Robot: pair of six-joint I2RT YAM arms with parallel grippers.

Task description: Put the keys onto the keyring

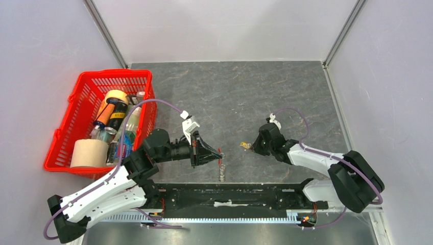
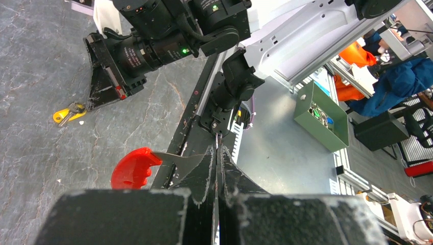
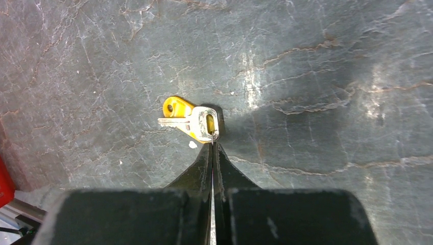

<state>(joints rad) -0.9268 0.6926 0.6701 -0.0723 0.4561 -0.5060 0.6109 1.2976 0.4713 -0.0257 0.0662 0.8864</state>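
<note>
My left gripper (image 1: pixel 218 154) is shut on the keyring (image 1: pixel 220 151), held above the table near the front edge. In the left wrist view the jaws (image 2: pixel 218 153) are closed, and a red piece (image 2: pixel 134 168) with a silvery blade sticks out to their left. My right gripper (image 1: pixel 251 146) is shut, and its tips (image 3: pixel 213 145) pinch the edge of a silvery key (image 3: pixel 203 121) that lies on a brass-yellow key (image 3: pixel 176 108). This pair also shows in the top view (image 1: pixel 245 146) and in the left wrist view (image 2: pixel 69 113).
A red plastic basket (image 1: pixel 71 109) holding bottles, cans and a paper roll stands at the left, next to the left arm. A black rail (image 1: pixel 230 196) runs along the near edge between the arm bases. Grey walls enclose the table on the left, back and right.
</note>
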